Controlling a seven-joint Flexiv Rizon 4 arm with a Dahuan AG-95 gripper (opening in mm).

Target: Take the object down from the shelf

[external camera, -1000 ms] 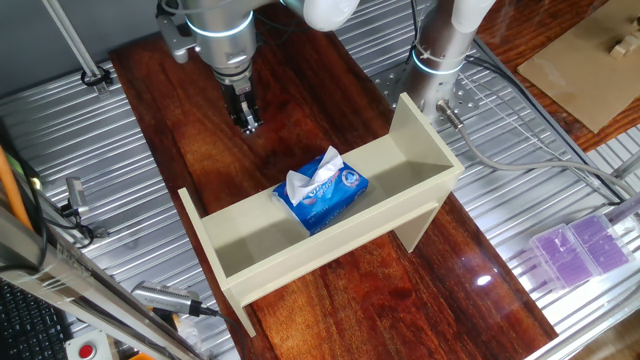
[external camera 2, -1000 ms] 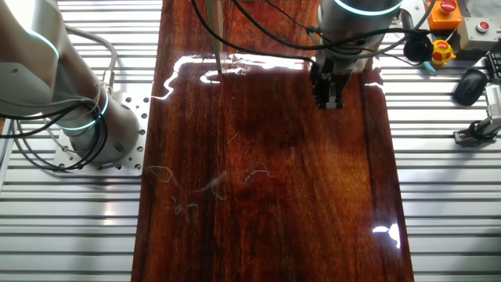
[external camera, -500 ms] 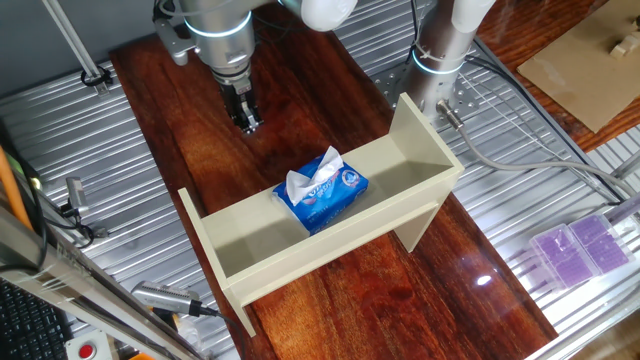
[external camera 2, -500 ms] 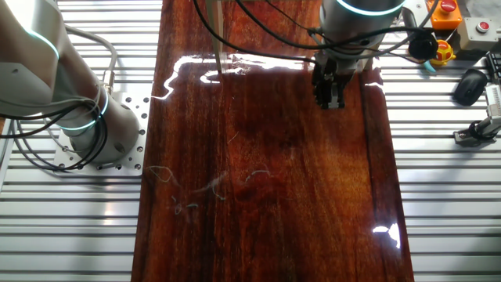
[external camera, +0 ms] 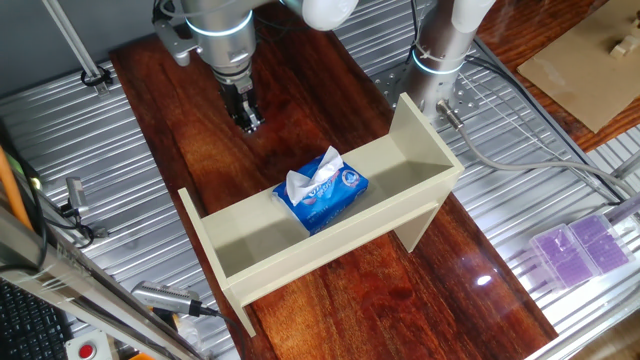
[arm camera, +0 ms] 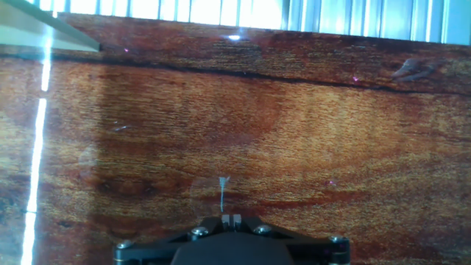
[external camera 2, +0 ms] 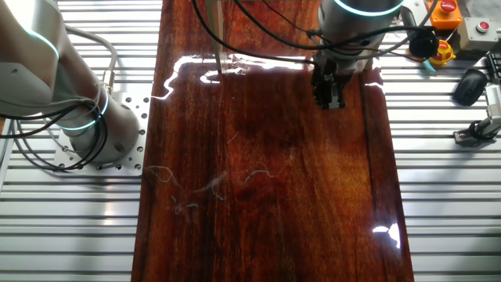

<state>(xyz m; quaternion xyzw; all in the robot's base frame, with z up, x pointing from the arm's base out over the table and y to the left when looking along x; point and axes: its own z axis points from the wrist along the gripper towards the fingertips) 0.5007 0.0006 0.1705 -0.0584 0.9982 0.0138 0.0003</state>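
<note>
So our gripper (external camera: 247, 122) is hanging above the bare wooden tabletop (external camera: 180, 120), pointing straight down, with nothing in it. Fingers look pinched together or nearly so, judging by the 2 fixed cameras; the hand view shows the fingertips together at the bottom edge over plain wood grain, so it settles it.

The blue tissue pack (external camera: 322, 194) is well apart from us. It sits in the trough of the cream shelf (external camera: 420, 135), roughly mid-length, with white tissue poking out the top. It's turned a bit diagonal to the shelf walls, which we'd guess matters for lining up the grasp. The trough walls hem it in on 2 sides, so coming from above looks like the only sensible way in.

The shelf stands on its flat end panels, so the pack is raised off the table. In the other fixed view neither shelf nor pack shows, just the gripper over wood.

We'd say the job hasn't started: we need to travel over, spread the fingers, then drop in.
</note>
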